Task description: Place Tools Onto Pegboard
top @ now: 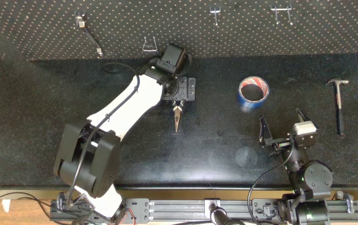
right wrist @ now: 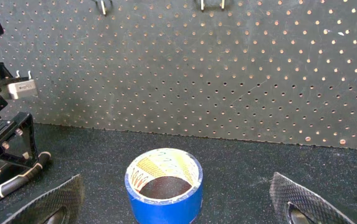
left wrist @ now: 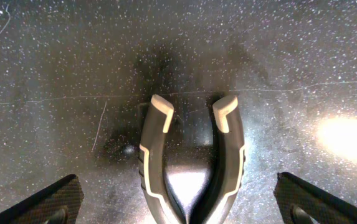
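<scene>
1. From above: left gripper (top: 179,97) down low over the pliers (top: 177,119), jaws on either side of the handles. Pliers flat on the worktop (top: 54,94) near the foot of the pegboard (top: 179,25), nose toward the arm bases, handles toward the board. Already hung at the board's upper left, a slim tool, by the look a wrench (top: 90,36). Bare hooks (top: 215,14) farther along, presumably for what is left. To the right on the worktop, a tape roll (top: 253,92) and, well apart from it, a hammer (top: 338,106). Right gripper (top: 283,125) back near its own base, jaws parted and empty, well clear of the left arm's work.

2. Left wrist: jaws released and spread wide, pliers handles (left wrist: 190,155) centred between them, untouched on both sides. Probably lined up to close across both handles at once, so that the tool comes up without twisting. Pick-up not yet made.

3. Right wrist: jaws apart, gripping nothing. Tape roll (right wrist: 164,186) just ahead, lying flat with its hole facing up, in line with the gap. A likely next pick. Pegboard (right wrist: 228,74) rising behind it, hooks (right wrist: 210,5) along the top.
</scene>
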Action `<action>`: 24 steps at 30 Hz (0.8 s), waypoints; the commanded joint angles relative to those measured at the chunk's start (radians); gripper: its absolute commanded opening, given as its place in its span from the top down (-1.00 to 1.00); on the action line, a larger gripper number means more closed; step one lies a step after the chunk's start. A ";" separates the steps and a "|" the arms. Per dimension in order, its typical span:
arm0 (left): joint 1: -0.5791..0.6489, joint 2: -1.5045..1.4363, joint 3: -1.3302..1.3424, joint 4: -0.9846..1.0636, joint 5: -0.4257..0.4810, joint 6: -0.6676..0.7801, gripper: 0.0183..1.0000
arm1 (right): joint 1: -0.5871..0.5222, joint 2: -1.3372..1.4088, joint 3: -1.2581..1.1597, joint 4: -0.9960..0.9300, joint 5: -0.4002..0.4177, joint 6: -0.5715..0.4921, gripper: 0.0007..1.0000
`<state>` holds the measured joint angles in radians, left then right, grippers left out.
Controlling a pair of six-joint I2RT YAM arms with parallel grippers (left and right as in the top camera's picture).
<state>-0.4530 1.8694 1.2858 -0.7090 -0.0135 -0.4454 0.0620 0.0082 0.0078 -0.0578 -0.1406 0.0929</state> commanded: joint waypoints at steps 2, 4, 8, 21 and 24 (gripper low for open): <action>-0.001 0.035 0.022 -0.002 0.018 0.013 -1.00 | 0.007 -0.007 -0.004 -0.005 -0.002 0.008 -0.95; -0.001 0.039 0.023 -0.002 0.017 0.013 -1.00 | 0.007 -0.007 -0.004 -0.005 -0.002 0.008 -0.95; 0.000 0.042 0.024 -0.001 -0.005 0.013 -0.99 | 0.007 -0.007 -0.004 -0.005 -0.002 0.008 -0.95; -0.012 0.069 0.026 0.006 -0.009 0.013 -1.00 | 0.007 -0.007 -0.004 -0.005 -0.002 0.008 -0.95; -0.012 0.070 0.026 0.007 -0.011 0.013 -0.99 | 0.007 -0.007 -0.004 -0.005 -0.002 0.008 -0.95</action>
<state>-0.4606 1.9171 1.2877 -0.7017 -0.0071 -0.4454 0.0620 0.0082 0.0078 -0.0578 -0.1406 0.0929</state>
